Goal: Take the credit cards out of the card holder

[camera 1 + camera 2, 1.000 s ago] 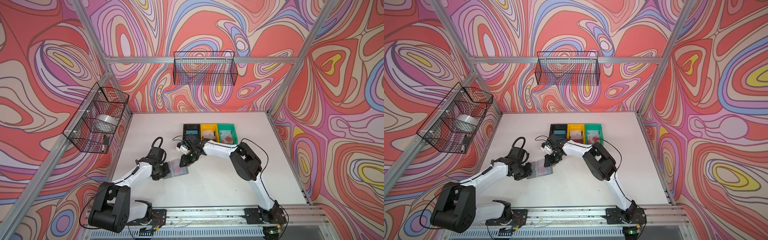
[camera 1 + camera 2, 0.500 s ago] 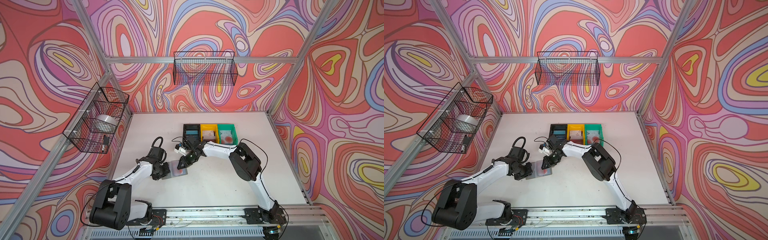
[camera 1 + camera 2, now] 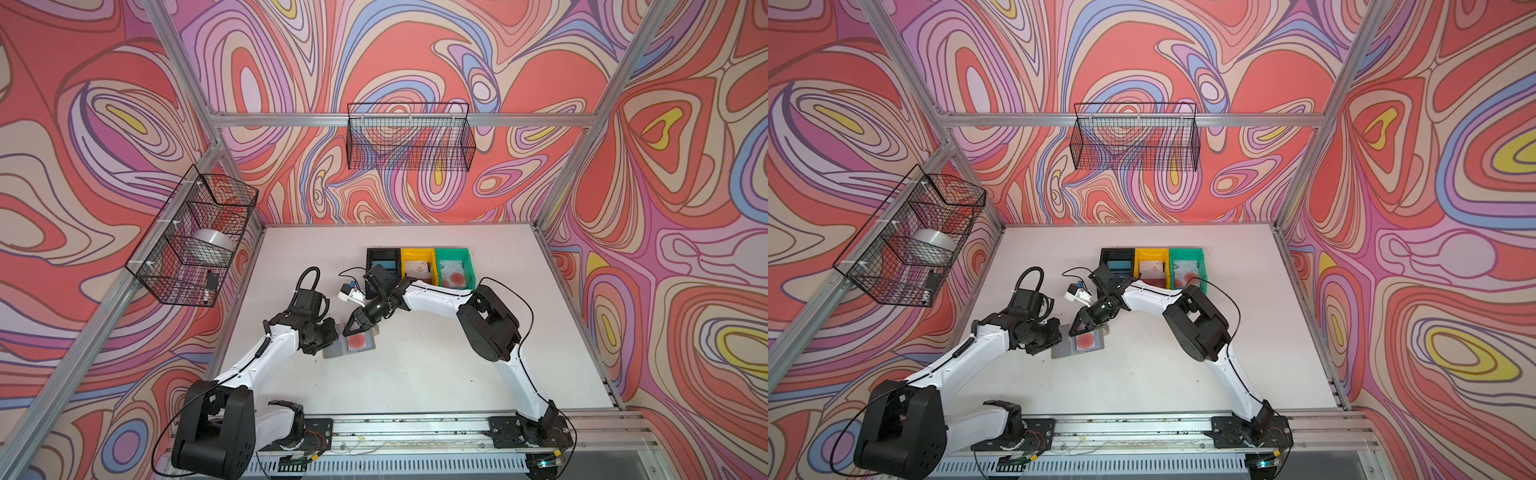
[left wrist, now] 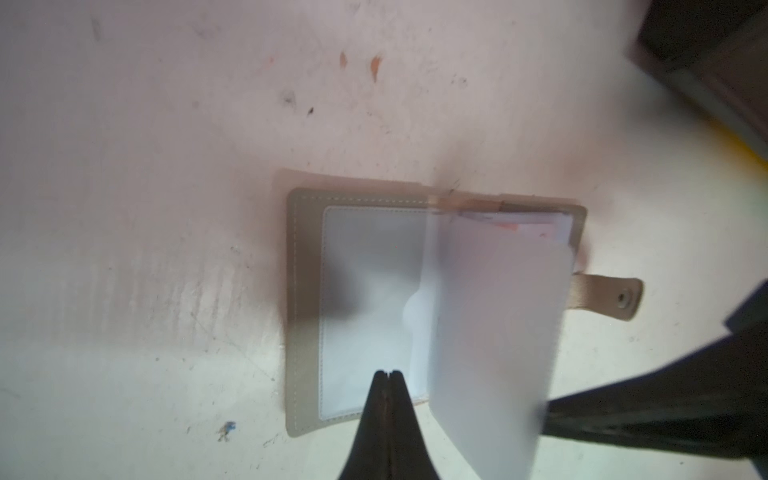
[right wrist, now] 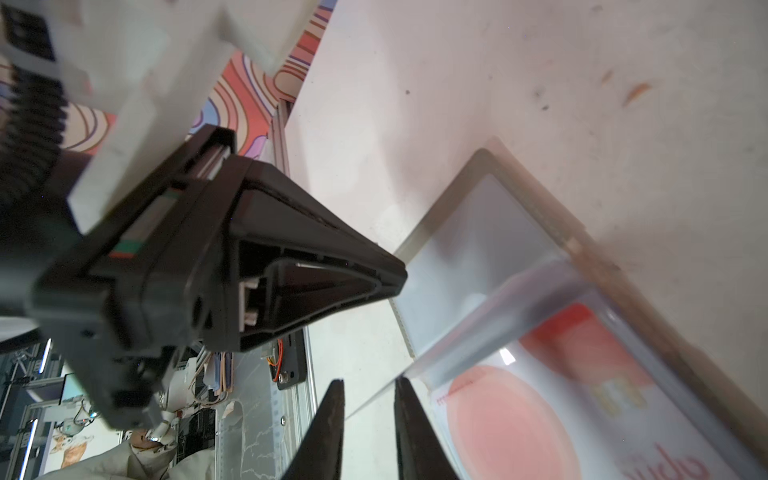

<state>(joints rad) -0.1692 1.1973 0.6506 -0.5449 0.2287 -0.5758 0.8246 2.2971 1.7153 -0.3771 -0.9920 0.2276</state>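
The grey card holder (image 3: 332, 354) (image 3: 1061, 352) lies open on the white table. A whitish credit card with a red round spot (image 3: 356, 340) (image 5: 519, 415) shows through its right pocket. My left gripper (image 4: 387, 374) is shut, its tip just above the holder's empty left pocket (image 4: 365, 291). A translucent pocket page (image 4: 490, 316) stands raised in the middle. My right gripper (image 5: 368, 384) (image 3: 349, 330) is at that page's edge, jaws a little apart, with the thin edge running through the gap. A blue card (image 3: 384, 266) lies in the black bin and a red-spotted card (image 3: 455, 276) in the green bin.
Black (image 3: 372, 266), yellow (image 3: 417, 254) and green (image 3: 468, 266) bins stand in a row just behind the right arm. The holder's snap tab (image 4: 615, 297) sticks out on the right-arm side. Wire baskets (image 3: 409, 141) (image 3: 195, 237) hang on the back and left walls.
My right gripper has risen and moved a little left at the holder, and its jaws have parted slightly. The left gripper has stayed shut but lifted off the holder.
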